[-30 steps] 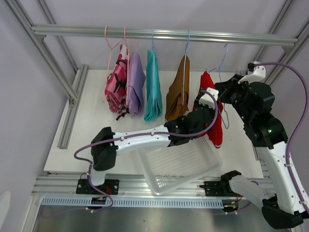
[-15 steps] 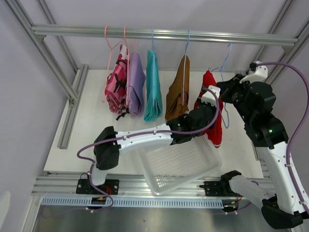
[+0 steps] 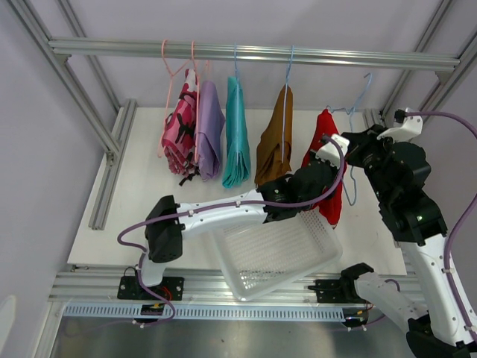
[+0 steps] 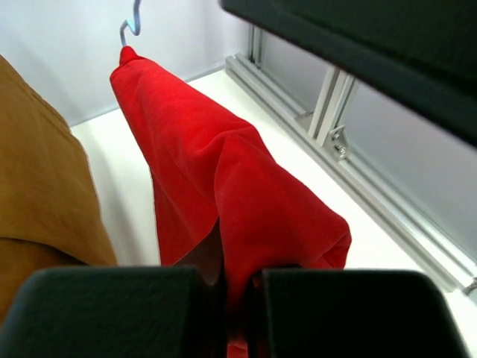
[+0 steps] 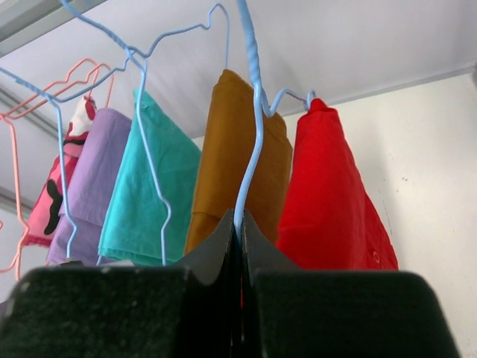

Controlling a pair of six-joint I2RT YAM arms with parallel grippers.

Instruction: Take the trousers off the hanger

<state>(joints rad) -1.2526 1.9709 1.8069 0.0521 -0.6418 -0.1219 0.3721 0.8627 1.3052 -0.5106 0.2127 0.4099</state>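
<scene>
The red trousers [image 3: 326,149] hang on a light-blue wire hanger [image 3: 352,153] held off the rail at the right. My left gripper [image 3: 330,176] is shut on the red trousers [image 4: 246,201] low down. My right gripper [image 3: 358,149] is shut on the blue hanger's wire [image 5: 250,149], beside the red trousers [image 5: 332,186]. The mustard-brown trousers [image 3: 275,143], teal trousers [image 3: 237,138], lilac trousers [image 3: 209,130] and pink camouflage trousers [image 3: 179,134] hang from the rail [image 3: 253,54].
A white mesh basket [image 3: 279,250] lies tilted on the table under the left arm. Aluminium frame posts [image 3: 89,119] stand at both sides. Pink hangers hang at the left of the rail.
My right gripper has moved right with the blue hanger, its hook now off the rail. My left gripper has closed on the red trousers.
</scene>
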